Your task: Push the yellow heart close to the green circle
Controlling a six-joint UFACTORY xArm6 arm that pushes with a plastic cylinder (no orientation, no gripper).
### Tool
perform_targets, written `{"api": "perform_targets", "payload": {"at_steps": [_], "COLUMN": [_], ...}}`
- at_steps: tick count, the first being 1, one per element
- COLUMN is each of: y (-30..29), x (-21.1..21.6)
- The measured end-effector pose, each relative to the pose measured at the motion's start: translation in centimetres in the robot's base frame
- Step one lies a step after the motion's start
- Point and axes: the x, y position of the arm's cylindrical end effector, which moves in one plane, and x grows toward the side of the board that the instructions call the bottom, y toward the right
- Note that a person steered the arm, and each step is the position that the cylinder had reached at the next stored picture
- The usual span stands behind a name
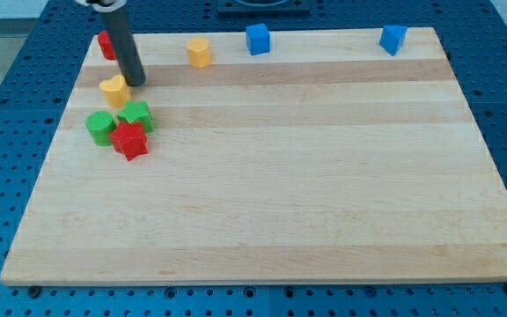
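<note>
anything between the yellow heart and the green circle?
Nothing. In the camera view the yellow heart sits just above the green circle, with only a short strip of bare board between. My tip is at the heart's right.

Top edge – red block (pixel 105 44), yellow hexagon (pixel 199 52), blue cube (pixel 257 39), blue block (pixel 393 39); left – green star (pixel 135 114), red star (pixel 129 140).

A pale wooden board (pixel 289 176) of lengthwise glued strips fills most of the view, evenly lit with no hard shadows. Around it from twelve through to nine o'clock runs a blue perforated base plate (pixel 16 70) dotted with holes. At twelve o'clock a dark fixture (pixel 262 7) meets the board's far edge.
</note>
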Motion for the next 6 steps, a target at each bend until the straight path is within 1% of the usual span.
{"api": "perform_targets", "payload": {"at_steps": [1,6], "y": [-1.7,-2.2], "x": [2.6,4.9]}}
